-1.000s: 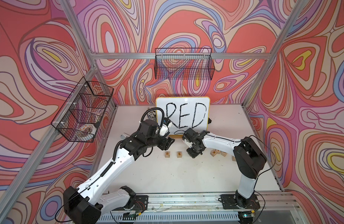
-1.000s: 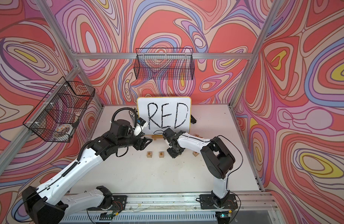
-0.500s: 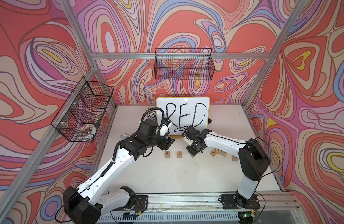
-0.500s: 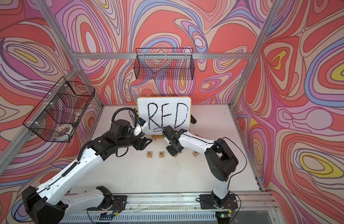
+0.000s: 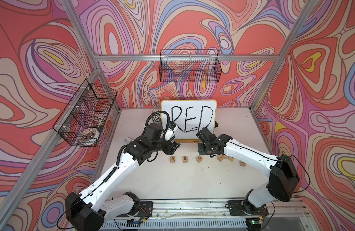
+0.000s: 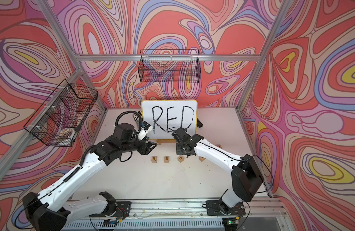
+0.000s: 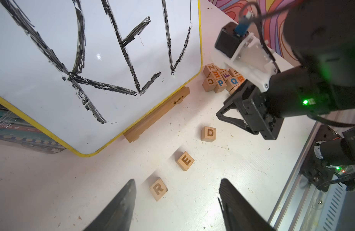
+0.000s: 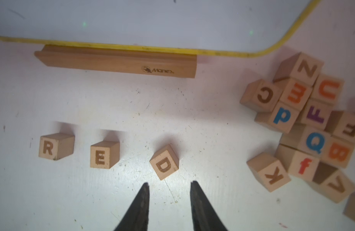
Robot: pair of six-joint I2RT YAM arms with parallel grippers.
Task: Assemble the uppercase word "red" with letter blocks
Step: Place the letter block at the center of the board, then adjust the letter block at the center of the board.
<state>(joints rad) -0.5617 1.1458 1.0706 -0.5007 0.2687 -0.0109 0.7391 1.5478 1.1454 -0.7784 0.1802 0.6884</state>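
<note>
D (image 5: 199, 159), twisted against R (image 5: 172, 159) and E (image 5: 185, 159) in the tabletop (image 5: 172, 180) row just below frame centre in a top view, is found just ahead of the narrowly parted, empty right claw (image 8: 169, 183); the left claw (image 7: 177, 180), spread wide and empty, is nearer R.

Letter blocks (image 8: 104, 155) in the row: there were three
Other lettered cubes (image 8: 314, 142): at least thirteen showed, heaped
Whiteboard (image 5: 188, 120): there was one
Wooden stand (image 8: 116, 62): there was one
Wire baskets (image 5: 189, 66): two hung
Robot arms (image 5: 120, 170): two stood
</note>
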